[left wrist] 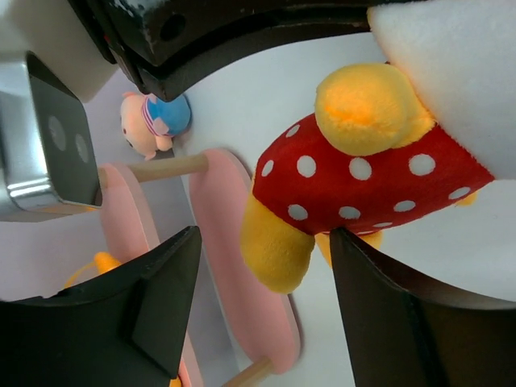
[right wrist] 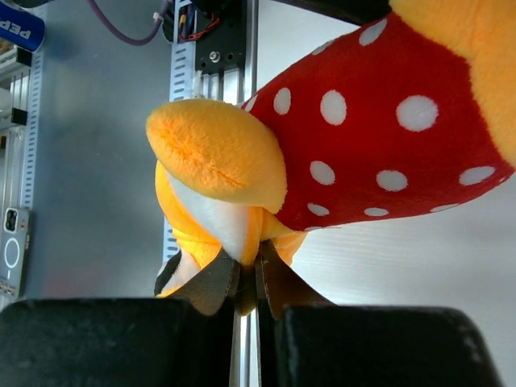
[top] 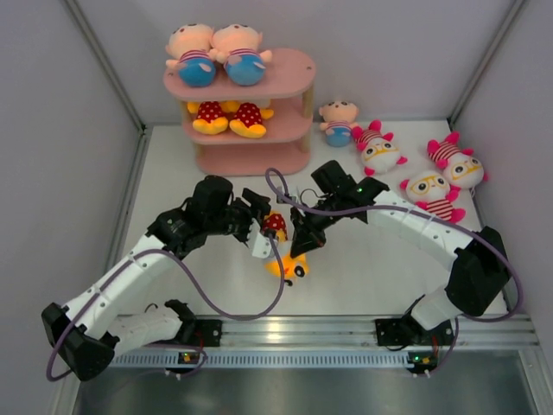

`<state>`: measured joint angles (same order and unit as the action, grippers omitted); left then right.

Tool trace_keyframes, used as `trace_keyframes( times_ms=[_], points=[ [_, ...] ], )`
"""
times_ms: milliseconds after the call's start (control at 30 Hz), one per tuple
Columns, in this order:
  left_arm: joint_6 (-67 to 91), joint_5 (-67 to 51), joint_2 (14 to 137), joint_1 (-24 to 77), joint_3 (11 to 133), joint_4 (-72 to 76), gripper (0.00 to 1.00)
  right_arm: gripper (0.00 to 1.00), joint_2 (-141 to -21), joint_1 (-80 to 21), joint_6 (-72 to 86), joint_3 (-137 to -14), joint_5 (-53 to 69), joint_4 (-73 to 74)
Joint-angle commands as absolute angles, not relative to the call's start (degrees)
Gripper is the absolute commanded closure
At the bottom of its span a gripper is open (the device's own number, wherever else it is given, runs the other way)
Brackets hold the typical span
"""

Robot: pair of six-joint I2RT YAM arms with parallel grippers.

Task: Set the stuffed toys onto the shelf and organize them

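A yellow-orange toy with a red white-dotted body hangs between both grippers above the table's middle. My right gripper is shut on a fold of its yellow-and-white head, jaws pinched together. My left gripper is open; the toy's yellow leg hangs just beyond its fingertips. The pink shelf stands at the back, with two peach-headed dolls on top and two yellow-orange toys on the middle tier. It also shows in the left wrist view.
A peach-headed doll lies on the table right of the shelf. Three white-faced, pink-striped toys lie at the back right. Grey walls close in both sides. A metal rail runs along the near edge.
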<state>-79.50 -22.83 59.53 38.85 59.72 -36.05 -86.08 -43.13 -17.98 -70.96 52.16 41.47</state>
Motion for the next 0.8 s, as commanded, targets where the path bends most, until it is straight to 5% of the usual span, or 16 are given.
trace_keyframes(
  times_ms=[0,233,300,333,367,400,500,767],
  points=[
    [-78.66,-20.49,60.91,39.2,61.17,-35.77,0.31,1.0,-85.78,-44.3,-20.39,-73.13,55.02,41.74],
    [-78.23,-16.96,63.72,39.2,64.06,-35.77,0.32,1.0,-84.55,-44.3,-20.83,-72.16,55.19,41.4],
    [-78.22,-17.14,64.25,39.2,64.34,-35.95,0.47,1.0,-84.55,-44.3,-20.66,-71.81,55.37,41.22],
    [-78.4,-17.49,64.25,39.2,64.42,-35.95,0.77,1.0,-84.46,-44.3,-20.65,-71.89,55.46,41.13],
    [-78.31,-17.4,64.25,39.2,64.34,-35.95,0.93,1.0,-84.38,-44.3,-20.74,-71.81,55.55,41.05],
    [-77.35,-17.66,64.34,39.2,64.51,-35.95,1.0,1.0,-84.29,-44.3,-20.66,-71.72,55.63,40.78],
    [-72.02,-18.72,64.34,39.2,65.56,-35.95,1.0,1.0,-83.41,-44.21,-20.05,-71.02,55.02,39.29],
    [-44.68,-4.85,69.95,37.98,66.27,-37.52,1.0,0.44,-80.78,-34.58,-1.1,-66.64,45.88,24.45]
  ],
)
